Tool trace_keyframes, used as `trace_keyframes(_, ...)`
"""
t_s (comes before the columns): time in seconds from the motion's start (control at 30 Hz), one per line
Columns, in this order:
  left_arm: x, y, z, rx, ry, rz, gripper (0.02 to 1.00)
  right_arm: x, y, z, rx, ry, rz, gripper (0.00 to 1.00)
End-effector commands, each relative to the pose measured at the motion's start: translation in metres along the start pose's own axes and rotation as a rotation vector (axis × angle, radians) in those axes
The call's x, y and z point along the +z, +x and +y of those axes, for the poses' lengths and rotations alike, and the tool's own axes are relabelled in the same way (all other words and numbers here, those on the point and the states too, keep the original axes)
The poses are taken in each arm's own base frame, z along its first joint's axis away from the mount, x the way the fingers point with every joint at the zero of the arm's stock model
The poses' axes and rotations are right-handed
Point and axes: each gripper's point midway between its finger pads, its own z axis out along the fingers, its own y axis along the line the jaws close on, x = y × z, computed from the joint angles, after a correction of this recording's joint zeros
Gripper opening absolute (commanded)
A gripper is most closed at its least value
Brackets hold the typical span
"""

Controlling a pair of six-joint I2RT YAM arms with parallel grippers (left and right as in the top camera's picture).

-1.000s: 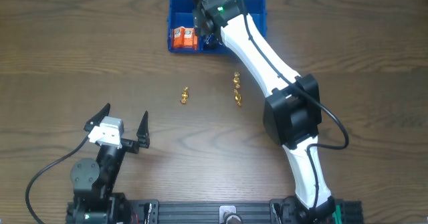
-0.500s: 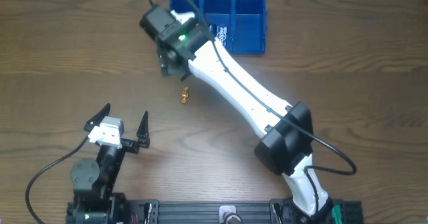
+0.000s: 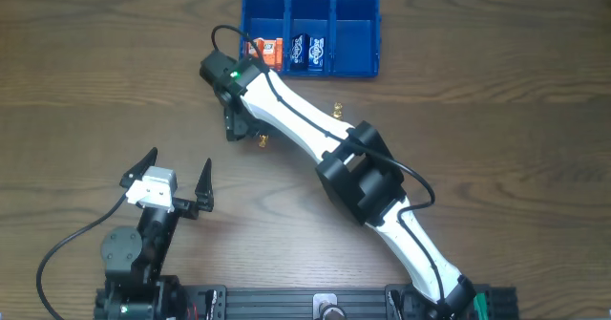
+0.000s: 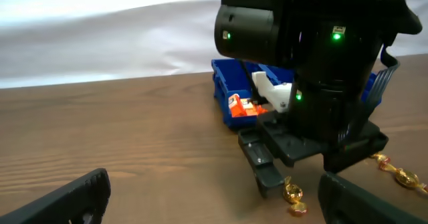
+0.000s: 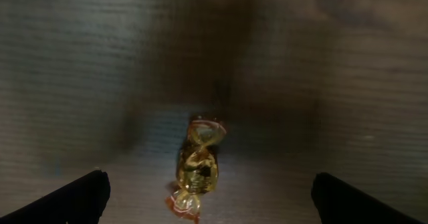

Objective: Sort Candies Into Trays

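Note:
A gold-wrapped candy (image 3: 260,138) lies on the wooden table left of centre. My right gripper (image 3: 244,131) hangs low over it, open, with the candy (image 5: 196,167) on the table between its spread fingers (image 5: 67,200). From the left wrist view the same candy (image 4: 292,196) lies at the tip of one right finger (image 4: 264,174). The blue three-part tray (image 3: 372,35) stands at the back, with orange candies (image 3: 267,48) in its left part and dark blue candies (image 3: 310,48) in the middle. My left gripper (image 3: 177,172) stands open and empty near its base.
Another gold candy (image 3: 336,105) shows just past the right arm, and more gold candies (image 4: 398,174) lie beside the arm in the left wrist view. The right arm (image 3: 353,172) crosses the table's middle diagonally. The tray's right part (image 3: 355,29) holds nothing.
The right arm has swung from over the tray leftward and down to the lone gold candy. The left arm has not moved.

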Motion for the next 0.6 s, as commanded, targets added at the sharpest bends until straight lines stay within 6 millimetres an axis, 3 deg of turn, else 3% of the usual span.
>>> trace_keyframes(0.03, 0.001, 0.016, -0.003, -0.019, 0.021, 0.044, 0.998, 0.002, -0.001, 0.006, 0.017, -0.027, 0.004, 1.0)
trace_keyframes(0.6, 0.001, 0.016, -0.003, -0.019, 0.021, 0.044, 0.998, 0.014, 0.003, 0.004, 0.14, -0.007, 0.026, 1.0)
